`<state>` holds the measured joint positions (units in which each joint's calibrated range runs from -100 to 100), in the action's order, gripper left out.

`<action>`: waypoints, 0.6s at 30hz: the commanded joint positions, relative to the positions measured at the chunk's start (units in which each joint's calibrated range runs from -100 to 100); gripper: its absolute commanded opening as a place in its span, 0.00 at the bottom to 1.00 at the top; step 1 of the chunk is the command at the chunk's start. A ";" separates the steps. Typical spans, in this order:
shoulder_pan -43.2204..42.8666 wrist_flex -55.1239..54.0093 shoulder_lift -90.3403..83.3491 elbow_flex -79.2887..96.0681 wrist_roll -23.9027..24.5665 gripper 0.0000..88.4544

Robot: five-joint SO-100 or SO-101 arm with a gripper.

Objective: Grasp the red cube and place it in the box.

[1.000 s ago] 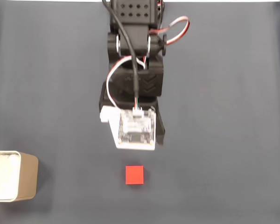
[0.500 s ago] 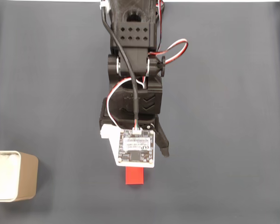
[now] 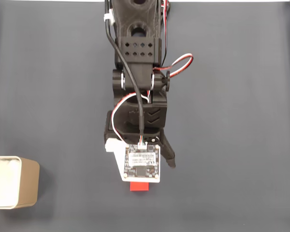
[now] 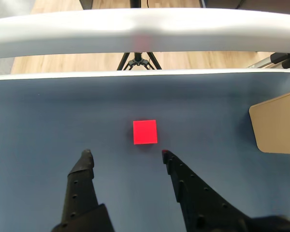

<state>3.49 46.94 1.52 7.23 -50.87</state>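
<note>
The red cube lies on the dark grey mat, just beyond my fingertips in the wrist view. In the fixed view only a strip of the red cube shows below the wrist's circuit board. My gripper is open, with nothing between its two black fingers, and the cube sits slightly right of the gap's centre. The box stands at the lower left of the fixed view, beige with a white inside. At the right edge of the wrist view the box shows as a beige wall.
The black arm reaches down from the top of the fixed view, trailing red, white and black wires. A white table rim crosses the top of the wrist view, with wooden floor and a tripod behind it.
The arm has stretched forward toward the cube over the last second. Its wrist board now covers most of the cube in the fixed view. Cube and box have not moved.
</note>
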 commanded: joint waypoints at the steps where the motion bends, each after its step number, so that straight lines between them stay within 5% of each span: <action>1: 0.56 -1.77 -0.13 -3.04 -0.68 0.38; 18: 0.70 -3.25 5.76 -6.96 -0.73 0.38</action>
<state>3.49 44.79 7.51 3.44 -51.31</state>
